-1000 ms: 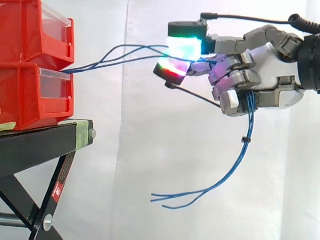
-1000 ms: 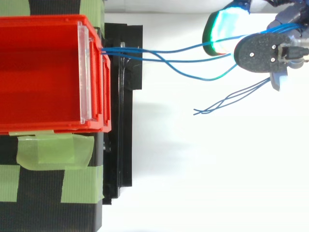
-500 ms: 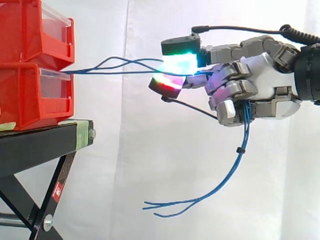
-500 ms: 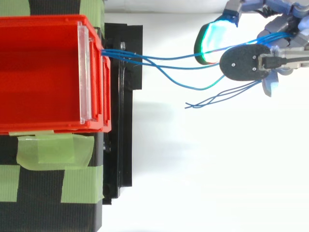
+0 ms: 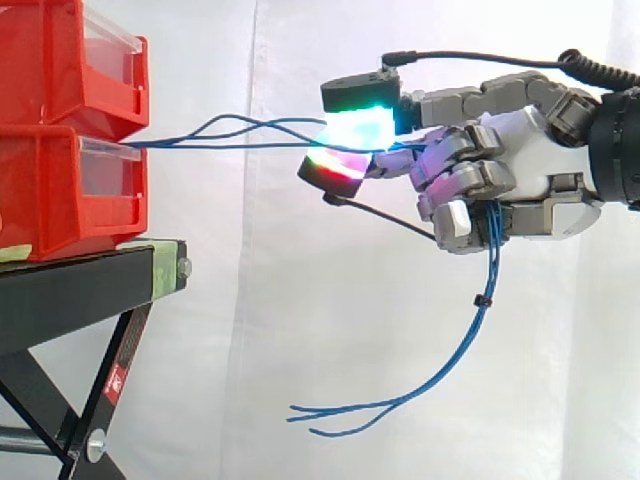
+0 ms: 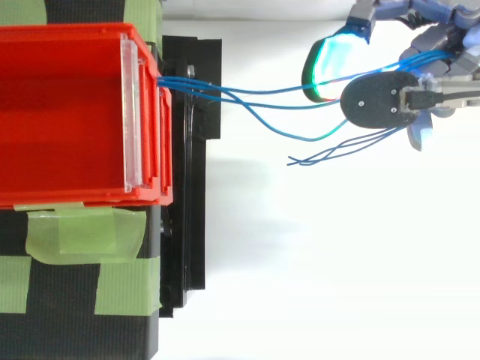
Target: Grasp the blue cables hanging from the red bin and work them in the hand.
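Blue cables (image 5: 200, 146) leave the front of the red bin (image 5: 60, 200) and run level away from it into the hand (image 5: 540, 170). The hand's fingers are curled tight around the cables. The free ends hang below the hand, well apart from the bin.

Compared with a second ago, the hand stands nearer the bin and the span between them bows more loosely. Over the last half second almost nothing has shifted.

The grasp appears settled, and the slack should allow in-hand working without tugging the bin on its stand (image 5: 80, 280).
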`<control>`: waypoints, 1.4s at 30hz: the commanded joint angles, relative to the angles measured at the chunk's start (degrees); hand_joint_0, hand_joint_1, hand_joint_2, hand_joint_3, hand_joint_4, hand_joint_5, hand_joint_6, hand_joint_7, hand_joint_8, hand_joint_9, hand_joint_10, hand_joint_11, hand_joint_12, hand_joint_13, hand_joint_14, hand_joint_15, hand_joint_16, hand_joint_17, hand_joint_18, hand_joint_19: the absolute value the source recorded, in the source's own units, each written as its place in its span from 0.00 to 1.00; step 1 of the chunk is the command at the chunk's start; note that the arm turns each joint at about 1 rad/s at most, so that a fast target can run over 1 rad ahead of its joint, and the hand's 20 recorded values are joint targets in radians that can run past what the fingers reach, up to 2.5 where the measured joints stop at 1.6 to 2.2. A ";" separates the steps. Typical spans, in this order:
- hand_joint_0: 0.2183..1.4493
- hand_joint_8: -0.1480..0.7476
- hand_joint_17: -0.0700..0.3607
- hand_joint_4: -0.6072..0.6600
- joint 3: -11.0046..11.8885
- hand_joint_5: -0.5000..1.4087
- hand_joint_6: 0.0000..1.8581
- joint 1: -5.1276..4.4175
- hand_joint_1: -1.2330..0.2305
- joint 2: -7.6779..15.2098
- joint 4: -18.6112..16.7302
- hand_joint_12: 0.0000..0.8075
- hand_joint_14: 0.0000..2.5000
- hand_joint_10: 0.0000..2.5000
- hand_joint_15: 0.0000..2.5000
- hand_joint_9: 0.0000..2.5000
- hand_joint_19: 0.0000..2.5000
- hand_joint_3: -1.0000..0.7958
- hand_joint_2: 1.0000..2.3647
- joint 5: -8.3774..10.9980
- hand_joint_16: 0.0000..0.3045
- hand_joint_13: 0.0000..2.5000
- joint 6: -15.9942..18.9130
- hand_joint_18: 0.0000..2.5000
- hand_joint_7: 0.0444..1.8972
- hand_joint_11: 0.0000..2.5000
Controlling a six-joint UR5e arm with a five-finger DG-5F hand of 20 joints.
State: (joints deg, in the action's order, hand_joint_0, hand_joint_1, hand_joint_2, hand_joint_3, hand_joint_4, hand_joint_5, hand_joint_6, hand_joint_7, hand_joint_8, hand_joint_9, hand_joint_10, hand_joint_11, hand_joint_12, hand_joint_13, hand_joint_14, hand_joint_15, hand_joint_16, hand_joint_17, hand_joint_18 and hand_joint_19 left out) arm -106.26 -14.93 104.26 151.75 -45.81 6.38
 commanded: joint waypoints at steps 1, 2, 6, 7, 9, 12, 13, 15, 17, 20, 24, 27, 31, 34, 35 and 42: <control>0.60 0.90 0.54 0.62 0.00 0.19 0.44 -0.10 0.33 0.06 -0.13 0.92 1.00 1.00 0.78 0.68 0.22 0.66 0.00 0.02 0.72 0.79 -0.23 0.95 0.54 1.00; 0.60 0.90 0.54 0.62 0.00 0.19 0.44 -0.28 0.33 0.06 -0.13 0.92 1.00 1.00 0.78 0.68 0.22 0.65 0.00 0.02 0.72 0.79 -0.23 0.95 0.54 1.00; 0.60 0.90 0.54 0.62 0.00 0.19 0.43 -0.72 0.33 -0.02 -0.22 0.92 1.00 1.00 0.78 0.68 0.22 0.66 0.00 0.19 0.72 0.79 -0.84 0.95 0.55 1.00; 0.61 0.90 0.54 0.61 0.00 0.19 0.43 -0.89 0.33 0.06 -0.22 0.92 1.00 1.00 0.78 0.68 0.22 0.68 0.00 0.19 0.72 0.79 -1.02 0.95 0.55 1.00; 0.63 0.90 0.54 0.61 0.00 0.19 0.43 -1.25 0.33 0.06 -0.57 0.92 1.00 1.00 0.78 0.68 0.22 0.70 0.00 0.28 0.72 0.79 -1.81 0.95 0.55 1.00; 0.63 0.90 0.54 0.61 0.00 0.19 0.43 -1.77 0.33 0.06 -0.93 0.92 1.00 1.00 0.78 0.68 0.22 0.71 0.00 0.28 0.72 0.79 -2.69 0.95 0.55 1.00; 0.64 0.90 0.54 0.61 0.00 0.19 0.43 -1.86 0.33 -0.02 -1.01 0.92 1.00 1.00 0.78 0.68 0.22 0.71 0.00 0.28 0.72 0.79 -2.77 0.95 0.55 1.00; 0.64 0.90 0.54 0.61 0.00 0.19 0.43 -2.12 0.33 0.06 -1.28 0.92 1.00 1.00 0.78 0.68 0.22 0.71 0.00 0.28 0.72 0.79 -3.13 0.95 0.55 1.00; 0.64 0.90 0.54 0.61 0.00 0.19 0.43 -2.39 0.33 -0.02 -1.72 0.92 1.00 1.00 0.78 0.68 0.22 0.71 0.00 0.28 0.72 0.79 -3.48 0.95 0.55 1.00; 0.64 0.90 0.54 0.61 0.00 0.19 0.43 -3.00 0.33 0.06 -2.51 0.92 1.00 1.00 0.78 0.68 0.22 0.71 0.00 0.63 0.72 0.79 -4.80 0.95 0.55 1.00; 0.65 0.90 0.54 0.61 0.00 0.19 0.44 -3.18 0.33 0.06 -3.03 0.92 1.00 1.00 0.78 0.68 0.22 0.72 0.00 0.89 0.72 0.79 -5.06 0.95 0.55 1.00; 0.67 0.90 0.54 0.61 0.00 0.19 0.44 -3.27 0.33 0.06 -2.95 0.92 1.00 1.00 0.78 0.68 0.22 0.75 0.00 0.89 0.72 0.79 -4.88 0.95 0.55 1.00; 0.68 0.90 0.54 0.60 0.00 0.19 0.43 -3.27 0.33 0.06 -3.12 0.92 1.00 1.00 0.78 0.68 0.22 0.76 0.02 0.89 0.72 0.79 -4.88 0.95 0.55 1.00; 0.67 0.90 0.54 0.60 0.00 0.19 0.43 -3.27 0.33 0.06 -3.47 0.92 1.00 1.00 0.78 0.68 0.22 0.76 0.04 0.89 0.72 0.79 -4.97 0.95 0.55 1.00; 0.67 0.90 0.54 0.60 0.00 0.19 0.43 -3.27 0.33 0.06 -3.56 0.92 1.00 1.00 0.78 0.68 0.22 0.75 0.05 0.89 0.72 0.79 -4.88 0.95 0.55 1.00; 0.64 0.90 0.54 0.61 0.00 0.20 0.43 -3.27 0.35 -0.02 -3.39 0.92 1.00 1.00 0.78 0.68 0.22 0.71 0.14 0.98 0.72 0.79 -4.44 0.95 0.52 1.00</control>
State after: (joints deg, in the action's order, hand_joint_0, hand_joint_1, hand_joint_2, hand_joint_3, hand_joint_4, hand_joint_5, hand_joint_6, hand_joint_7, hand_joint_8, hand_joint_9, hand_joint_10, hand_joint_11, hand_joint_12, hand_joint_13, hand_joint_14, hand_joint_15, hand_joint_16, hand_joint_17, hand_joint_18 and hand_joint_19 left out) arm -106.26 -18.20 104.27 148.35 -44.86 1.69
